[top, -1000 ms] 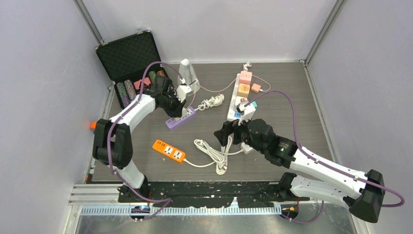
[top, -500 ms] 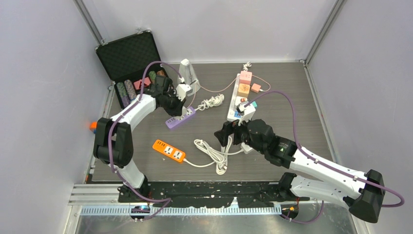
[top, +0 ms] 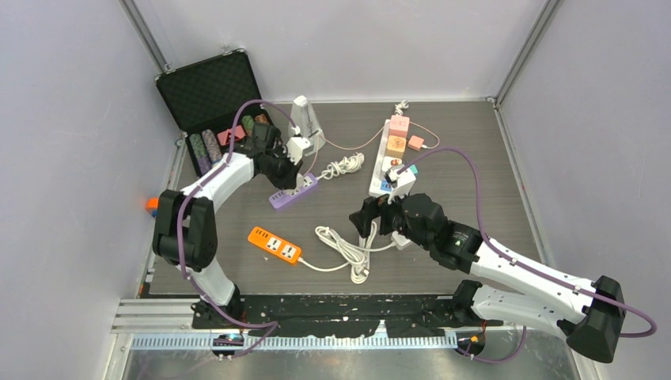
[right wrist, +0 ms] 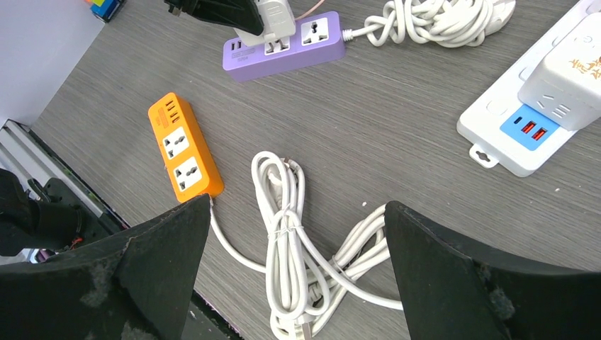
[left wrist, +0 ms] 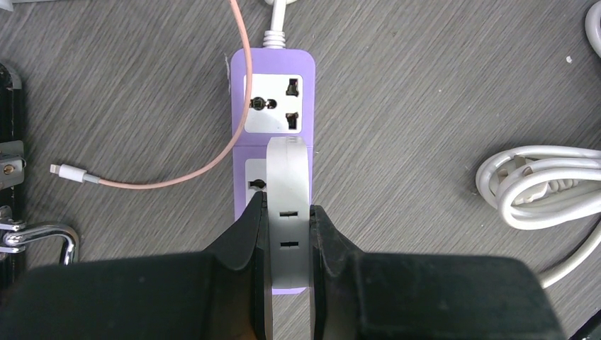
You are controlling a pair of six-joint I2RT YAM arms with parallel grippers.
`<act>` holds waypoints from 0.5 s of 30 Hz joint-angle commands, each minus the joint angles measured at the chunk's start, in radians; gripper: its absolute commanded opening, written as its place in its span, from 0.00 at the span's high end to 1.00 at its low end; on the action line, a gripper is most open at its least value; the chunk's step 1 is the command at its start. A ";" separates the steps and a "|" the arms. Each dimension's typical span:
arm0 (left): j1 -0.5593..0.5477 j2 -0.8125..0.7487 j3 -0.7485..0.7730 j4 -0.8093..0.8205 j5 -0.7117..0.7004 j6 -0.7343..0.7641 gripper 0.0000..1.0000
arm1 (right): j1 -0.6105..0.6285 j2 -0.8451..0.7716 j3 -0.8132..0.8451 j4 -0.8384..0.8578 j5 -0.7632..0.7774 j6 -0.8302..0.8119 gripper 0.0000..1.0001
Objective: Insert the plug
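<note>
My left gripper (left wrist: pixel 287 212) is shut on a white plug adapter (left wrist: pixel 288 205), holding it over the near socket of the purple power strip (left wrist: pixel 273 106). The strip's far socket (left wrist: pixel 273 105) is uncovered. In the top view the same white plug adapter (top: pixel 297 149) sits at the purple power strip (top: pixel 292 191) under the left gripper (top: pixel 291 158). Whether the pins are seated is hidden. My right gripper (right wrist: pixel 298 219) hangs open above a bundle of white cable (right wrist: pixel 298 241), touching nothing; in the top view the right gripper (top: pixel 365 218) is mid-table.
An orange power strip (top: pixel 274 245) lies near the front. A white strip with pink and blue adapters (top: pixel 391 154) lies at the back right. A thin pink charging cable (left wrist: pixel 212 159) crosses the purple strip. An open black case (top: pixel 210 99) stands at the back left.
</note>
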 commanded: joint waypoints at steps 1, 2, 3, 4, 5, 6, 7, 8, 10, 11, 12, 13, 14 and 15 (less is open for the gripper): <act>0.006 0.026 0.017 -0.015 0.009 0.004 1.00 | -0.006 -0.001 -0.001 0.034 -0.003 0.007 0.03; 0.006 0.030 0.012 -0.008 0.005 0.000 1.00 | -0.006 -0.001 -0.002 0.034 -0.003 0.006 0.03; 0.006 0.033 0.009 -0.003 0.005 -0.004 1.00 | -0.007 0.000 -0.003 0.034 -0.003 0.005 0.03; 0.006 0.036 0.009 -0.002 0.003 -0.007 1.00 | -0.008 -0.001 -0.004 0.035 -0.003 0.004 0.03; 0.006 0.041 0.009 -0.002 0.001 -0.009 1.00 | -0.008 -0.002 -0.005 0.035 -0.003 0.005 0.03; 0.006 0.044 0.007 -0.002 -0.002 -0.010 1.00 | -0.008 -0.004 -0.007 0.034 -0.003 0.005 0.03; 0.006 0.046 0.004 0.001 -0.007 -0.012 1.00 | -0.009 -0.006 -0.009 0.034 -0.003 0.005 0.03; 0.006 0.047 -0.002 0.005 -0.013 -0.013 1.00 | -0.009 -0.006 -0.010 0.034 -0.003 0.004 0.03; 0.005 0.041 -0.025 0.028 -0.034 -0.018 1.00 | -0.010 -0.006 -0.012 0.034 -0.003 0.004 0.03; 0.005 0.034 -0.035 0.039 -0.040 -0.019 1.00 | -0.011 -0.007 -0.012 0.034 -0.002 0.003 0.03; 0.005 0.029 -0.050 0.049 -0.045 -0.020 1.00 | -0.012 -0.006 -0.013 0.034 -0.003 0.003 0.03; 0.005 0.026 -0.065 0.062 -0.054 -0.022 1.00 | -0.013 -0.007 -0.013 0.035 -0.003 0.002 0.03; 0.004 0.021 -0.079 0.077 -0.064 -0.024 1.00 | -0.015 -0.008 -0.013 0.035 -0.004 0.001 0.03; 0.002 0.020 -0.095 0.091 -0.076 -0.026 0.99 | -0.015 -0.008 -0.013 0.034 -0.003 -0.001 0.03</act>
